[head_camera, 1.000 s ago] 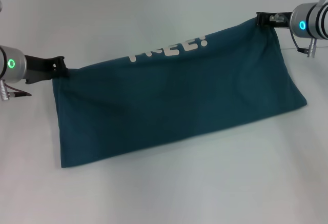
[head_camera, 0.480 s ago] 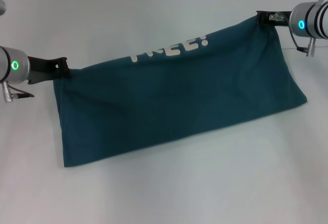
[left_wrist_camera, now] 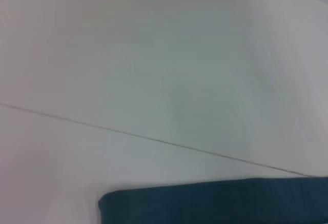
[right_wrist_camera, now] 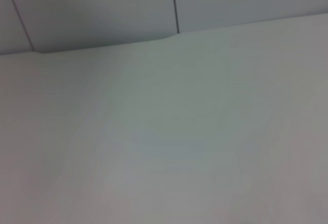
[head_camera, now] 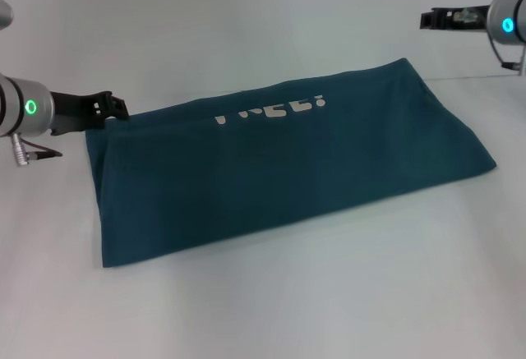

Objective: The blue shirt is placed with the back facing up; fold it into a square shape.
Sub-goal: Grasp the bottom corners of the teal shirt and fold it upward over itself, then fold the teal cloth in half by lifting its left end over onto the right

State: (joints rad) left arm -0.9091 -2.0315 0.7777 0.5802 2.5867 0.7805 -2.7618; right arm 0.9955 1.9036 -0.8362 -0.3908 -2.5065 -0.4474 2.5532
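The blue shirt (head_camera: 288, 170) lies flat on the white table (head_camera: 271, 310) as a long folded band, slanting from near-left to far-right, with part of its white lettering (head_camera: 271, 107) showing along the far edge.

The left gripper (head_camera: 113, 108) sits at the shirt's far-left corner, right at the cloth edge. Its fingers are slightly open and still opening, letting go of the fabric. The left wrist view shows only one shirt corner and bare table.

The right gripper (head_camera: 429, 20) hangs above the table, well apart from the shirt's far-right corner and holding nothing. Whether its fingers are spread or closed cannot be made out.

The shirt is a long rectangle, not a square, so at least one crosswise fold appears to be left.

The main risk is a skewed next fold: the band lies at an angle, so a grasp taken at uneven points would misalign the edges. If the left gripper catches the corner, moving away could drag that corner and undo the flat lay.
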